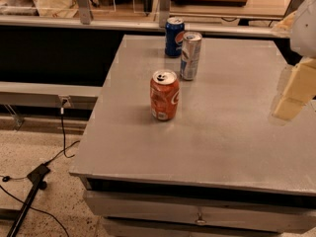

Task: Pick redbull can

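The redbull can is a tall slim silver can with blue patches, standing upright near the back middle of the grey table. A wider dark-blue Pepsi can stands just behind and left of it. A squat orange-red can stands in front of it, closer to me. My gripper shows at the right edge of the view, its pale yellow fingers hanging above the table's right side, well to the right of the redbull can and holding nothing that I can see.
A long counter with glass panels runs behind the table. A black cable and a stand lie on the speckled floor at the left. The table has a drawer front along its near edge.
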You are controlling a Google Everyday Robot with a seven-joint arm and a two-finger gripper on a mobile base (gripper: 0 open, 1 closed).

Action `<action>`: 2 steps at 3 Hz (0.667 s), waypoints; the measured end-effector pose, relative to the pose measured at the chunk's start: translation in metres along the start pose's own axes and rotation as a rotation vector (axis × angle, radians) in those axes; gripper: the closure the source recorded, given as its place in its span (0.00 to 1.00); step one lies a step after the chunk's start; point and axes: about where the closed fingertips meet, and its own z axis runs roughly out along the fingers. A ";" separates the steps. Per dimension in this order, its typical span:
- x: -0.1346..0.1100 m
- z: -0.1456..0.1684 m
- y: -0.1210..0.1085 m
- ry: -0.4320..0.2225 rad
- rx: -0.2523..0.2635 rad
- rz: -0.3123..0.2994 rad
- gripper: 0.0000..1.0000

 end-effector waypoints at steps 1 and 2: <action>-0.004 0.000 0.000 -0.012 0.005 0.005 0.00; -0.015 0.001 0.002 -0.050 0.017 0.021 0.00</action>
